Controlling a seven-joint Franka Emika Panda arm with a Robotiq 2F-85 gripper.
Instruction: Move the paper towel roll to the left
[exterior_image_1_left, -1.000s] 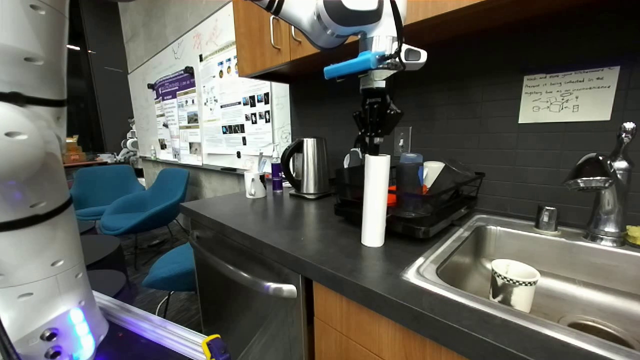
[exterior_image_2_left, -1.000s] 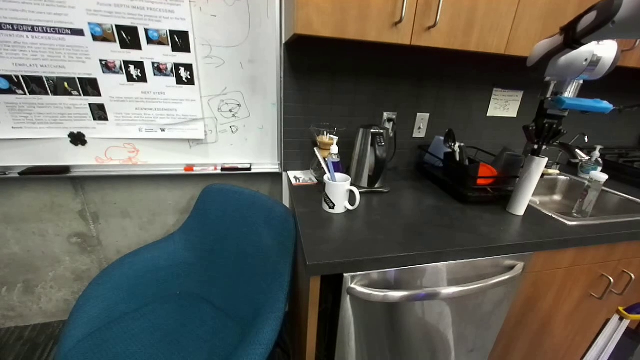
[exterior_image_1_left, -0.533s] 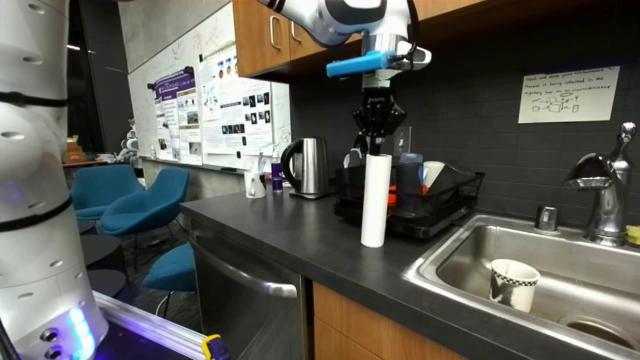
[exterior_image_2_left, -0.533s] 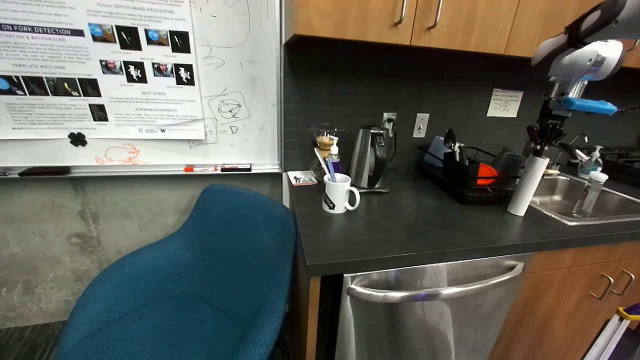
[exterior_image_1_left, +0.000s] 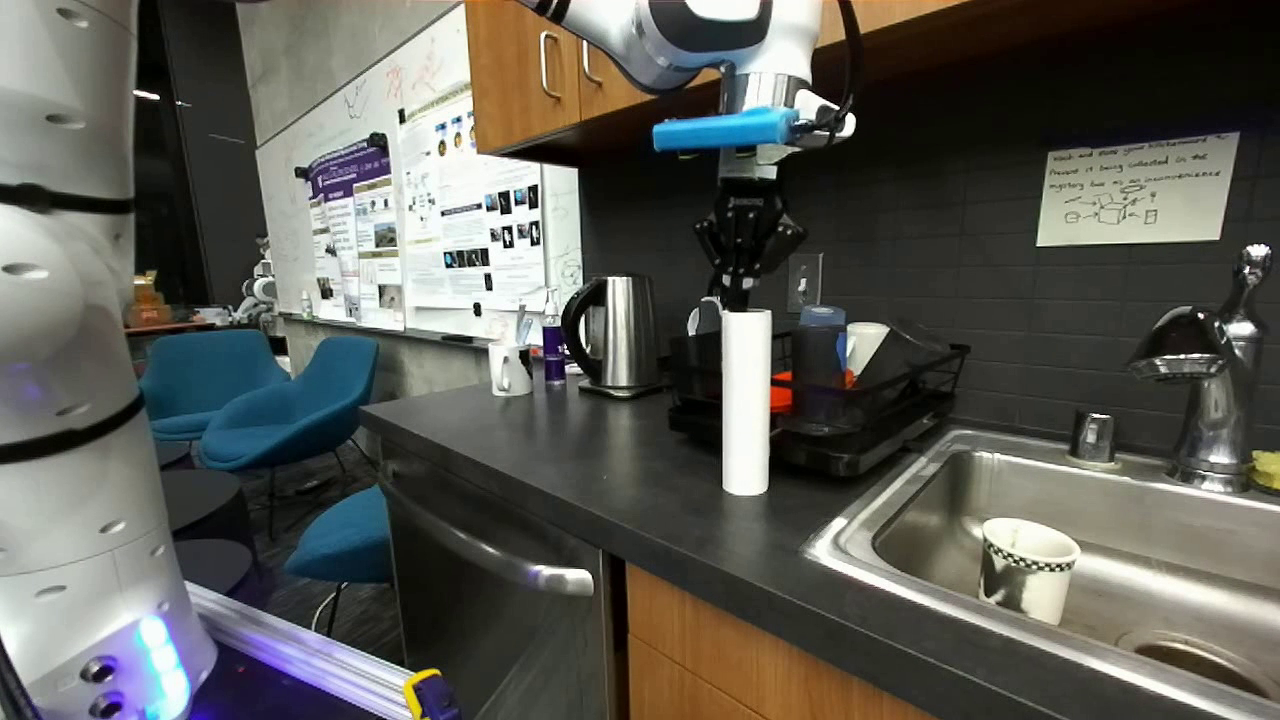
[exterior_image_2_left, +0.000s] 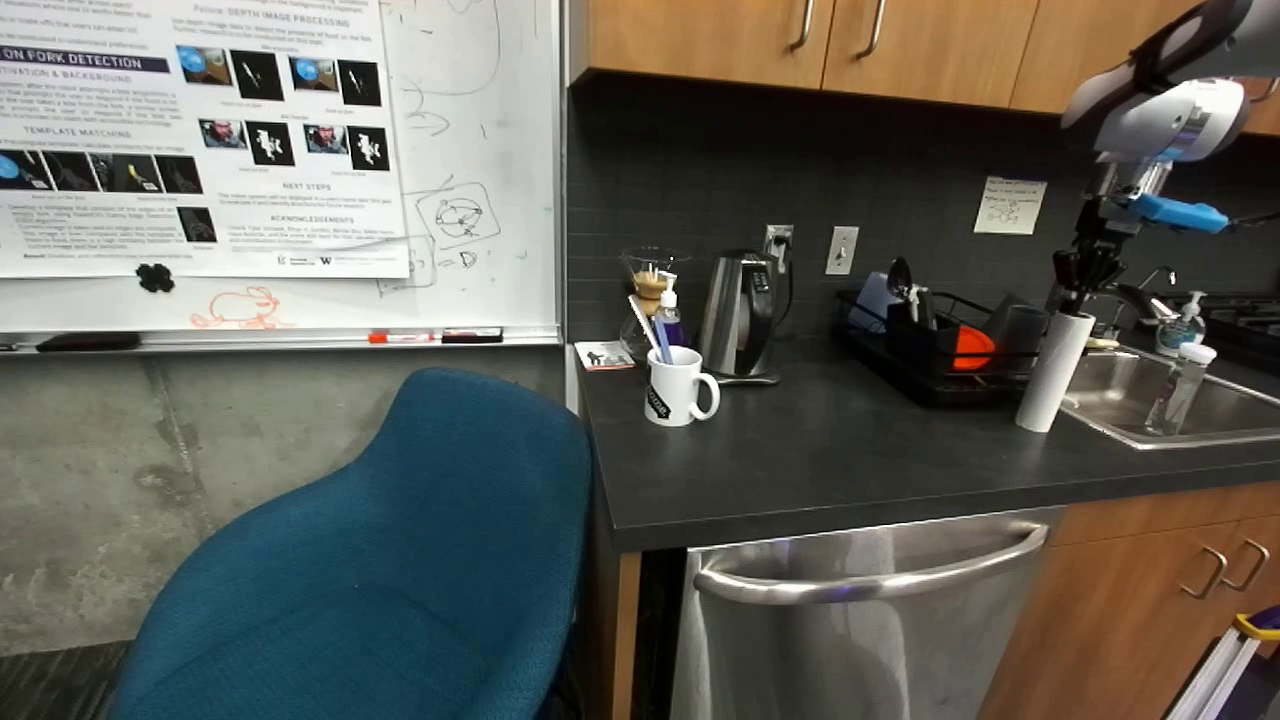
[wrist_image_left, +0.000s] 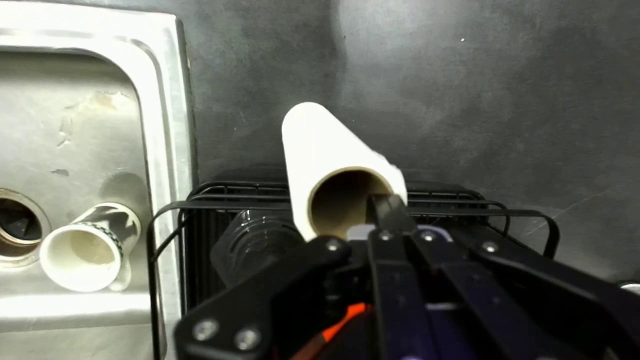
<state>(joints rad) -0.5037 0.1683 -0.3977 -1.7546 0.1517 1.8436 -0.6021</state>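
While the robot's white, rounded arm column (exterior_image_1_left: 65, 310) fills the far left of an exterior view, curved blue upholstered chairs (exterior_image_1_left: 280, 430) sit beyond the left end of a dark grey countertop (exterior_image_1_left: 560, 450). Near that end stands a white ceramic mug (exterior_image_2_left: 677, 385) holding slim blue and white sticks, and right of it, towards the back edge, a brushed-steel kettle (exterior_image_1_left: 630, 340) with a black handle. Farther right, the tall, slim, plain white paper towel roll (exterior_image_1_left: 747, 410) rests on its end on the countertop, upright or nearly so, between the front edge and a black wire dish rack (exterior_image_1_left: 845, 460), just left of a stainless-steel sink (exterior_image_1_left: 915, 475). At the roll's hollow top is the black two-fingered gripper (exterior_image_1_left: 735, 300), its fingers drawn fully together; whether the tips pinch the paper wall cannot be told. The rack holds a red-orange rounded dish (exterior_image_2_left: 973, 347). In the sink sits a white cup (exterior_image_1_left: 1025, 580) with a checkered band, and a curved chrome tap (exterior_image_1_left: 1210, 430) rises from the sink's back edge.
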